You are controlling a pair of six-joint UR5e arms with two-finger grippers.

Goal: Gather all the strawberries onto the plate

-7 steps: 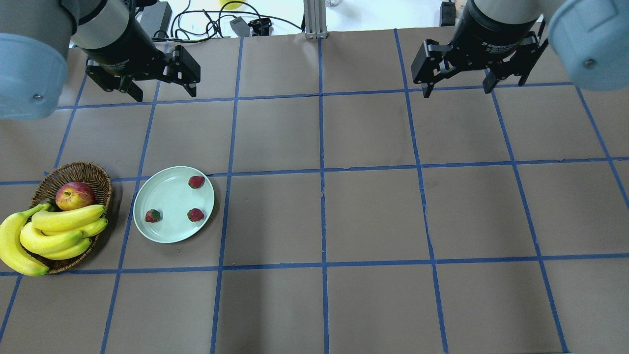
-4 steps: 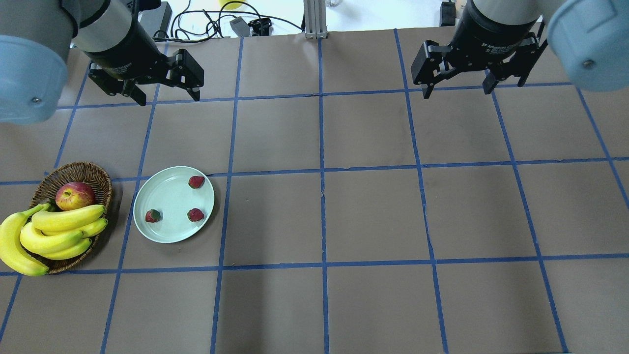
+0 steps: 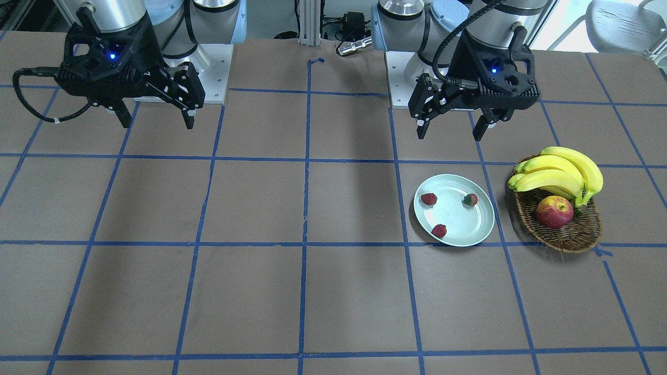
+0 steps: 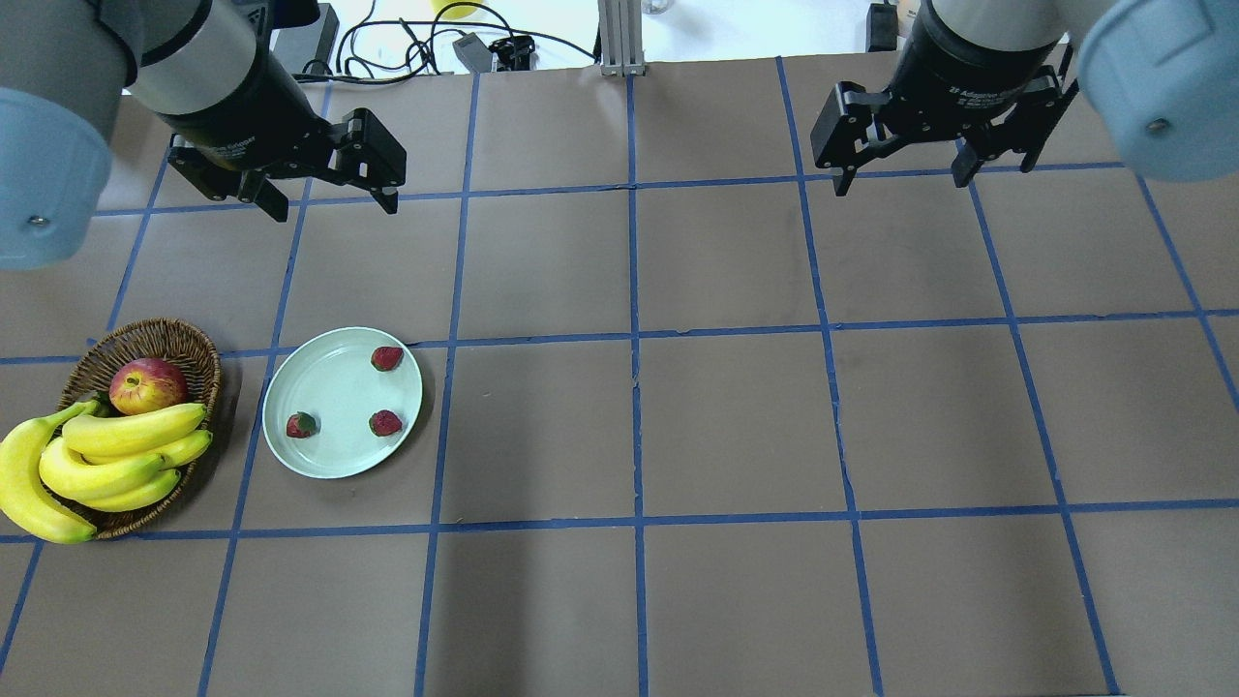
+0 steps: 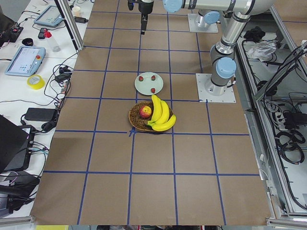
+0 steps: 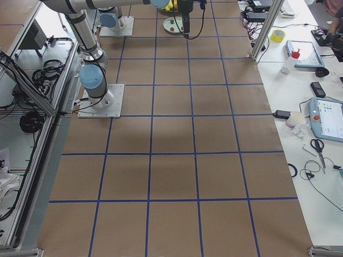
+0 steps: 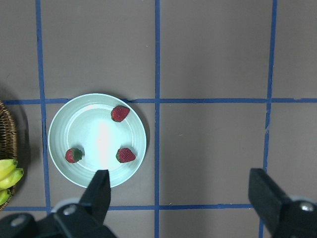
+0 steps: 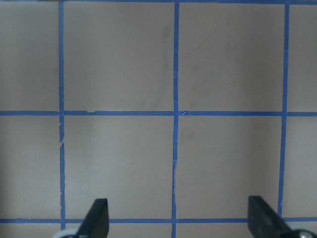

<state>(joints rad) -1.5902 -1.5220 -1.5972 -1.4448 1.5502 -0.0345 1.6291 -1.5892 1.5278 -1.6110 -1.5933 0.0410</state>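
Overhead exterior: 3 strawberries point(image 4: 385, 422) all lie in the plate point(image 4: 334, 387), apart from each other. 1 is by the rim on the operators' side, 2 are nearer the robot side. 1 plate, pale green, in the left half of the worktop point(image 4: 726, 416), well off every edge.

Just beside it toward the left edge, not touching: 1 wicker basket point(image 4: 155, 334) w/ 1 apple point(image 4: 147, 385) + 1 banana bunch point(image 4: 106, 455). The bunch hides much of the basket's inside & overhangs its rim; no. of bananas hard to count. Left wrist view cuts the basket to a rim sliver + banana tips.

L gripper point(image 4: 334, 208) & R gripper point(image 4: 902, 182) hang nearer the operators'-side edge, both spread wide, nothing between the fingers. Side views show the grippers tiny, partly cut off at the top.
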